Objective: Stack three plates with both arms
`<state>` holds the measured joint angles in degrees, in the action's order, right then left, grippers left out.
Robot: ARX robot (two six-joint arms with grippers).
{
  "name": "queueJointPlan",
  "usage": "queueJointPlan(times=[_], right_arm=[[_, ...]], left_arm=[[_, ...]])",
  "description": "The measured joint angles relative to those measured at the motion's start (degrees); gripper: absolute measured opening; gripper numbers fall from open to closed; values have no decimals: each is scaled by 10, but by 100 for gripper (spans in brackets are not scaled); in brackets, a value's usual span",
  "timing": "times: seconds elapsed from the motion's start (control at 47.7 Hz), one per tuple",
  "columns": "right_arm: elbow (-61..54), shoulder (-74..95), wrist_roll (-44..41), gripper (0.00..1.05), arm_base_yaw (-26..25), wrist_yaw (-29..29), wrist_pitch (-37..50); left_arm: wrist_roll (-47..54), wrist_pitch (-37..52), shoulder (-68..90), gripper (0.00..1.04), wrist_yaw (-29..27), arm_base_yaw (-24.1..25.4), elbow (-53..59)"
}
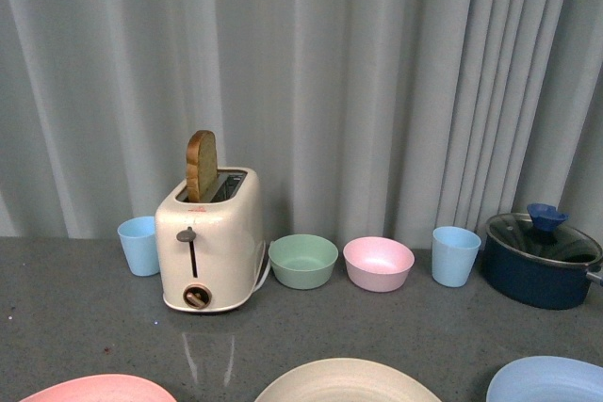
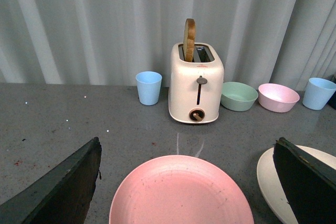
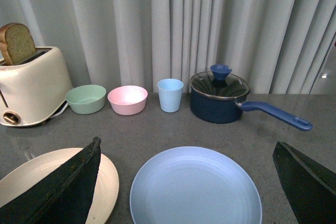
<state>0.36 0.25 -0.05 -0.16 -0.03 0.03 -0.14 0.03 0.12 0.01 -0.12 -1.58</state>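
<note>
Grey curtain backed the grey table (image 1: 75,317).

Front view: toaster (image 1: 209,247) at rear. Pink plate (image 1: 99,389), cream plate (image 1: 346,381) and blue plate (image 1: 551,378) lay apart, nearer than the toaster. None stacked; the whole task was outstanding.

Left wrist view: left jaws spread, empty, over the pink plate; bare table toward the toaster.

Right wrist view: right jaws released over the blue plate.

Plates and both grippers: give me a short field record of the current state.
pink plate: flat on the table, left end of row
cream plate: flat, middle, touching neither neighbour
light blue plate: flat, right end
stacking: not begun
left gripper: open, empty, aimed at pink plate
right gripper: open, empty, aimed at light blue plate
back row: toaster with bread slice, green bowl, pink bowl, two blue cups, lidded saucepan
</note>
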Motion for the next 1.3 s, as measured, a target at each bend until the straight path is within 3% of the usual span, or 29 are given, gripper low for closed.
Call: queueJointPlan(times=[0.965,0.986,1.049,1.091,1.154,1.301], right_arm=[[0,0,0,97,0,0,0],[0,0,0,97,0,0,0],[0,0,0,97,0,0,0],[0,0,0,97,0,-2,0],[0,0,0,97,0,0,0],[0,0,0,97,0,0,0]], left_arm=[[0,0,0,98,0,0,0],[2,-2,4,98,3,2,-2],[63,-164,104,98,130,39,-67],[84,-198,160,98,160,47,-91],[96,-184,222,98,176,52,-111],[121,-40,405,98,174,42,-190]])
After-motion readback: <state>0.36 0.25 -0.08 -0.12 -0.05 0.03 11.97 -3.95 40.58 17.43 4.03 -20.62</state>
